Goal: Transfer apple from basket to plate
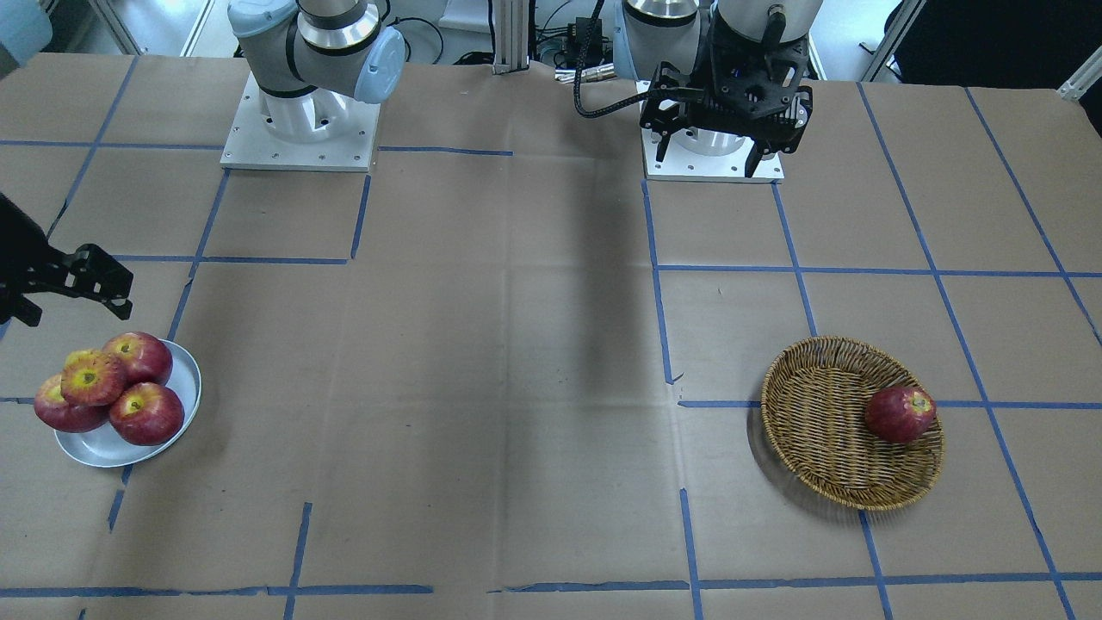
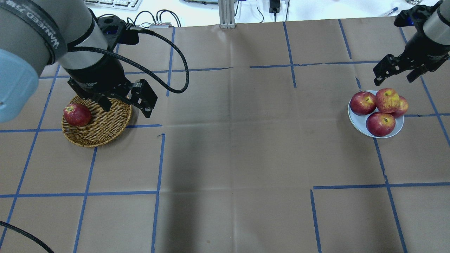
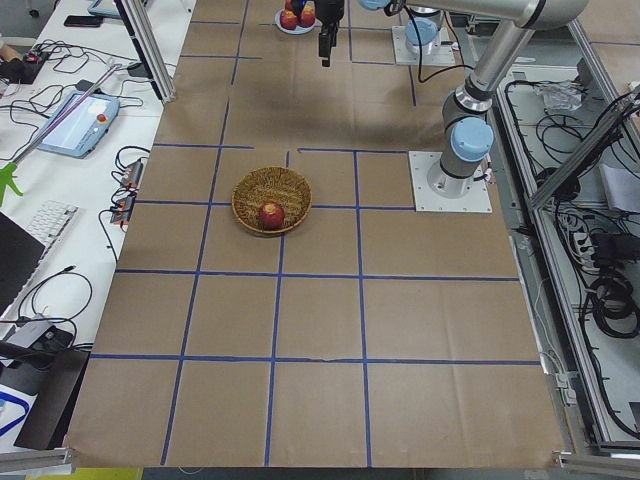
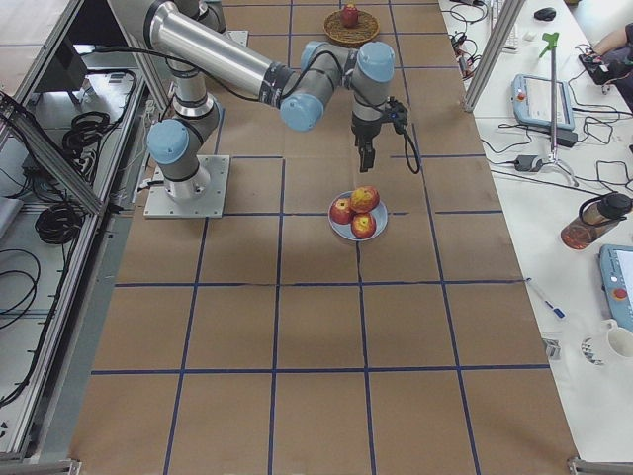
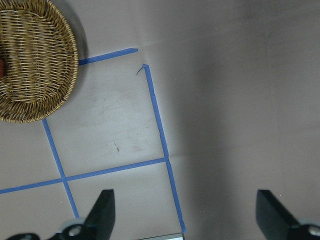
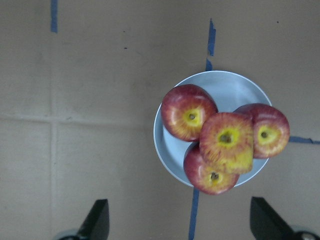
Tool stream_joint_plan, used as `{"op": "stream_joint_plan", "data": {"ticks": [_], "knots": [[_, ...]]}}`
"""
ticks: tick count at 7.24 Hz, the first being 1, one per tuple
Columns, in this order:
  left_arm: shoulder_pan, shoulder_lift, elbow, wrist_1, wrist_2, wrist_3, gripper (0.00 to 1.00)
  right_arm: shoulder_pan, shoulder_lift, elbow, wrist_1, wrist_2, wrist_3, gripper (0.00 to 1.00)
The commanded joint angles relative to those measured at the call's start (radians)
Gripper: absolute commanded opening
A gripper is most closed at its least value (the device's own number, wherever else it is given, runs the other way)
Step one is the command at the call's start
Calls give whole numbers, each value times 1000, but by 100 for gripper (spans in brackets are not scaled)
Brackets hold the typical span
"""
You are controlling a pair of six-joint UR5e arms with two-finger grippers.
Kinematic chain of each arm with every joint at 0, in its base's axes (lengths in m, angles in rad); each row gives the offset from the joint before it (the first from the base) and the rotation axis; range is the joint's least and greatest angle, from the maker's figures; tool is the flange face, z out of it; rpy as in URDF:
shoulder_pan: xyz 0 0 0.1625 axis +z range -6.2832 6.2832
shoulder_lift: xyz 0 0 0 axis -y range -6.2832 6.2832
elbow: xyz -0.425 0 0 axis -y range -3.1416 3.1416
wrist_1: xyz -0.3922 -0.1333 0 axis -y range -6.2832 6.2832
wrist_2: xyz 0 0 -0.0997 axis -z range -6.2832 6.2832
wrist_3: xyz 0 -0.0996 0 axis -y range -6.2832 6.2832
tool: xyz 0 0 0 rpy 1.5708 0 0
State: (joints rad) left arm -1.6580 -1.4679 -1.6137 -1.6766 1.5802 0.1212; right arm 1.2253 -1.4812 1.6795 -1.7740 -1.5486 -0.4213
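Note:
The apple, lighter red with yellow streaks, rests on top of three darker red apples on the pale plate; it also shows in the overhead view and the front view. My right gripper is open and empty, above and beside the plate, clear of the apples; in the overhead view it is just behind the plate. The wicker basket holds one dark red apple. My left gripper is open and empty, raised high above the table near the basket's side.
The table is covered in brown paper with blue tape lines. Both arm bases stand at the robot's edge. The basket and plate sit far apart at opposite ends. A black cable loops from the left wrist.

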Motion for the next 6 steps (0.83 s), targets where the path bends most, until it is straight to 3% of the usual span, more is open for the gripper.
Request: {"op": "stream_joint_plan", "data": {"ticks": [1,4,6], "knots": [[0,0,0,-2,0,-2,99,138,-86,-10,79,-1,175,100],[1,-5,-2,-2,9,5,99,348,-140,-9,117,-14,425,100],[1,17,-66,8,3,3,99,349,-136,-15,122,-37,420,100]]}}
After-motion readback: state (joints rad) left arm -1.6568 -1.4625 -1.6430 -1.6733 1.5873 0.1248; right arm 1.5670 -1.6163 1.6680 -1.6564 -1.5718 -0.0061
